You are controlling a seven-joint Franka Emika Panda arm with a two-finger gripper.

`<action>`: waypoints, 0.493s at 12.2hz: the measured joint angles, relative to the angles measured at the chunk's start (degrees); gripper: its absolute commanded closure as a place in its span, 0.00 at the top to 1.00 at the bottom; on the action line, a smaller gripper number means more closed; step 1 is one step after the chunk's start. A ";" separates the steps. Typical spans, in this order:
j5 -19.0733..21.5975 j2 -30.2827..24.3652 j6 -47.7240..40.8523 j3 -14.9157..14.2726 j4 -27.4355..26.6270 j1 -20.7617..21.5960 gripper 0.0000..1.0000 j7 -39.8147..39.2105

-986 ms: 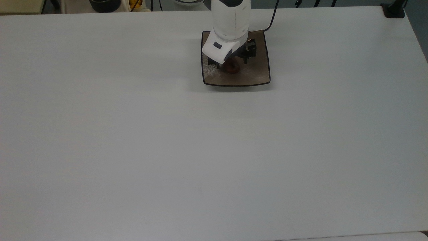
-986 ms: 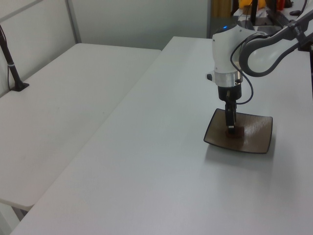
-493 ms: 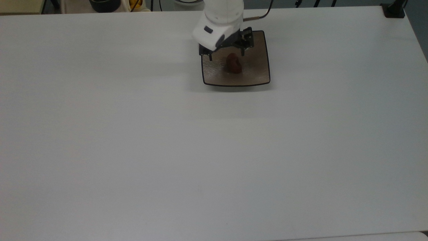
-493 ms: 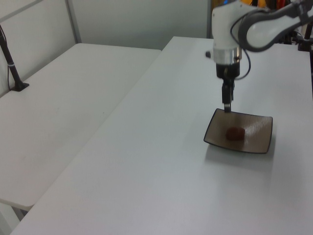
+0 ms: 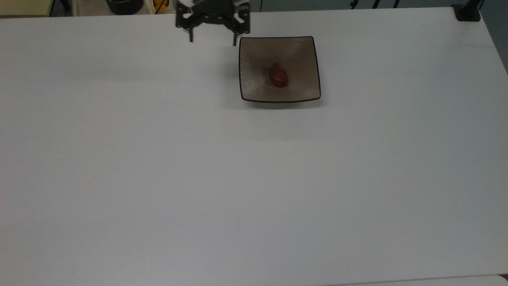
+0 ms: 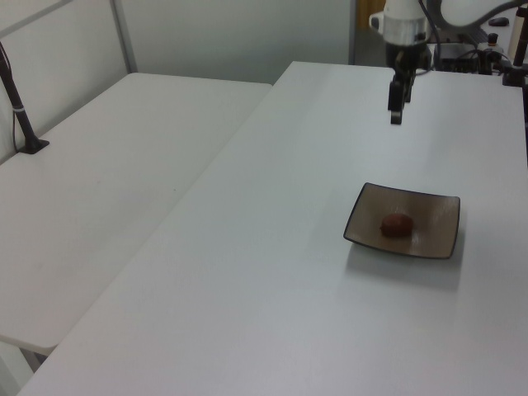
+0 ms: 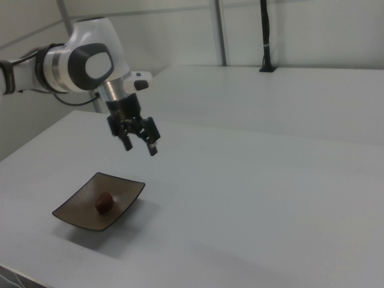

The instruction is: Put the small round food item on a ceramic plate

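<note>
One small round food item (image 5: 278,75) on one ceramic plate (image 5: 301,55).

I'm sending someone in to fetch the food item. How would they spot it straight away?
On the white table sits one square brownish plate with a dark rim. The food item lies near its middle: a small, smooth, dark reddish-brown oval lump. The open gripper hangs apart from it, holding nothing.

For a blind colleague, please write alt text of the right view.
A small round food item lies in the middle of a square ceramic plate on a white table. The gripper hangs open in the air above, holding nothing.
</note>
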 measured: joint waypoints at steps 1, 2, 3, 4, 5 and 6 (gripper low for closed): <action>0.01 0.19 -0.01 -0.41 1.14 -1.00 1.00 1.65; 0.33 0.35 -0.31 -0.72 2.25 -1.76 1.00 3.03; 0.92 0.46 -1.33 -0.86 3.16 -2.22 1.00 3.68; 1.49 0.53 -2.71 -0.90 3.75 -2.30 1.00 3.97; 1.94 0.55 -3.64 -0.87 4.03 -2.21 1.00 4.06; 2.74 0.62 -4.44 -0.77 4.15 -2.07 1.00 4.01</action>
